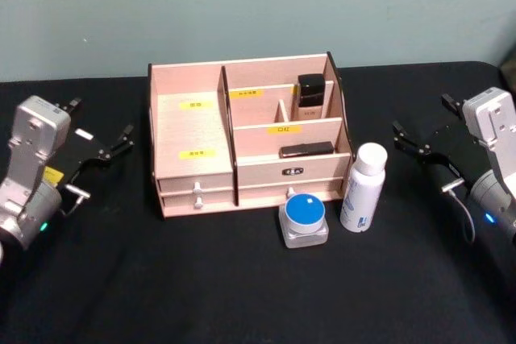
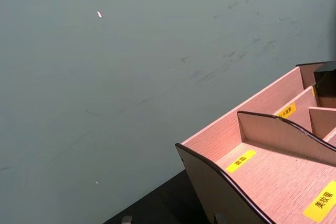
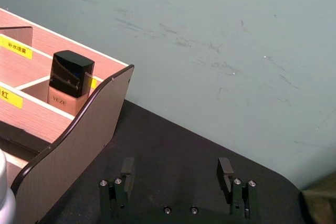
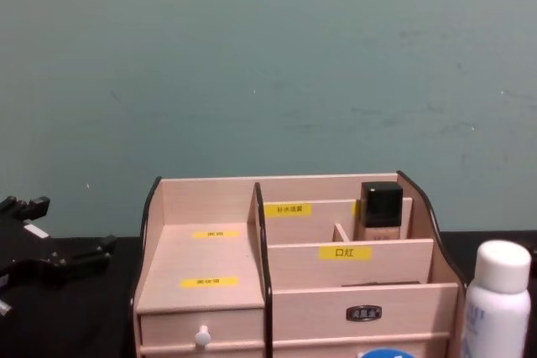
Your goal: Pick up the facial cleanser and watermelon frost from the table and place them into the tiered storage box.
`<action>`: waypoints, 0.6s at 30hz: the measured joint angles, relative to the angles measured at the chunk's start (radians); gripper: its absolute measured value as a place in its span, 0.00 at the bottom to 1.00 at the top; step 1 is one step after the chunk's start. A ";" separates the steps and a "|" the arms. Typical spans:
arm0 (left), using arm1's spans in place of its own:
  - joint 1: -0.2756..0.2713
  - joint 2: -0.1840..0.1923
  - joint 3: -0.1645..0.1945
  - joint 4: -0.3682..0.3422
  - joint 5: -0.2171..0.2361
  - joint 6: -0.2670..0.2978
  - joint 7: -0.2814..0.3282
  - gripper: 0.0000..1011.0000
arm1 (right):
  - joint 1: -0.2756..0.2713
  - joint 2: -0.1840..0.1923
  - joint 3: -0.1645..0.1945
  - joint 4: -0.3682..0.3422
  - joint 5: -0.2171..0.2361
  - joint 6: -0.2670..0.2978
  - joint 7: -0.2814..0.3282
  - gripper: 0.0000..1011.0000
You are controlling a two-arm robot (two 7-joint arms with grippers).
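Observation:
The tiered storage box (image 1: 187,80) of pale wood stands at mid-table and also appears in the chest view (image 4: 210,200). Just in front of its right end stands the facial cleanser (image 1: 363,187), a white bottle with blue print, upright (image 4: 497,299). Left of it sits the watermelon frost (image 1: 304,221), a small clear jar with a blue lid. My left gripper (image 1: 102,120) hovers open left of the box. To the right of the box hangs my right gripper (image 1: 423,116), also open and holding nothing (image 3: 176,169).
Inside the box, a black-capped bottle (image 1: 311,94) stands in a rear right compartment and a flat black item (image 1: 306,150) lies on the front right tier. A black cloth (image 1: 242,288) covers the table. A teal wall rises behind.

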 joint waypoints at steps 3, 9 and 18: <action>0.000 0.000 0.000 0.000 0.000 0.000 0.000 1.00 | 0.000 0.000 0.000 0.000 0.000 0.000 0.000 0.99; 0.000 0.000 0.000 0.000 0.000 0.000 0.000 1.00 | 0.000 0.000 0.000 0.000 0.000 0.000 0.000 0.99; 0.000 0.000 0.000 0.000 0.000 0.000 0.000 1.00 | 0.000 0.000 0.000 0.000 0.000 0.000 0.000 0.99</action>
